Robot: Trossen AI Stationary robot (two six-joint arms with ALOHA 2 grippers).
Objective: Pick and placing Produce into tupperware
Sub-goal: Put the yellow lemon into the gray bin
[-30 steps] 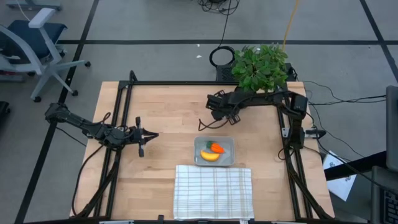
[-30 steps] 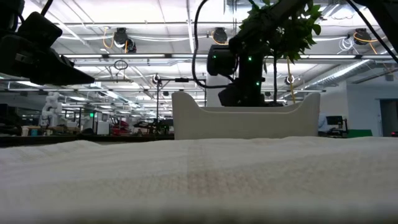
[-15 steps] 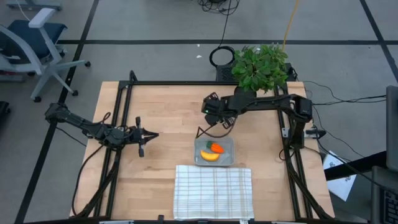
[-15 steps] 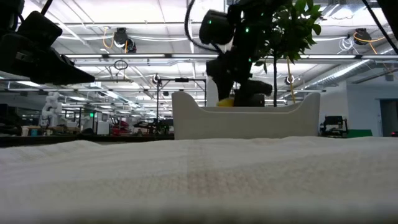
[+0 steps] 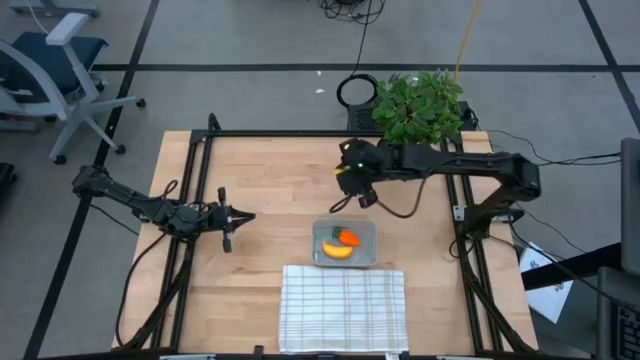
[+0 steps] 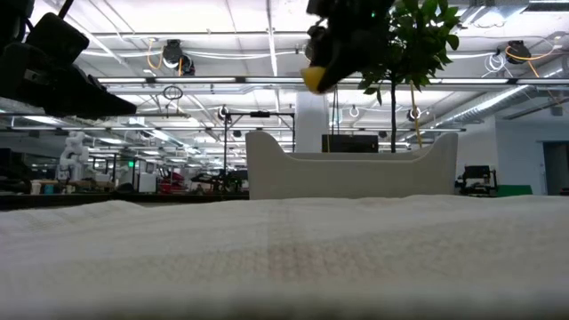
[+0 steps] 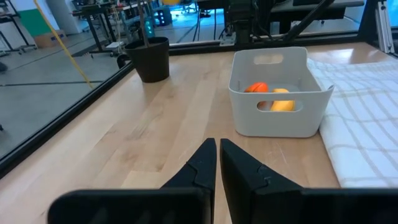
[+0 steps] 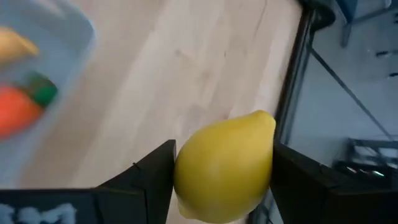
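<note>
above the worktop (image 5: pixel 270 190), the right claw (image 8: pixel 224 163) grips the lemon (image 8: pixel 225 163) beside the tub (image 5: pixel 345 243). carrot (image 5: pixel 348 238) and banana (image 5: pixel 337 251) lie inside. left claw (image 5: pixel 243 217) is closed, empty.

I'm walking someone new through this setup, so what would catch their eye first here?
The yellow lemon, clamped in the right gripper above the table just behind the tupperware. Next, the orange carrot and banana already lying in that tub, with the left gripper shut off to the side.
</note>
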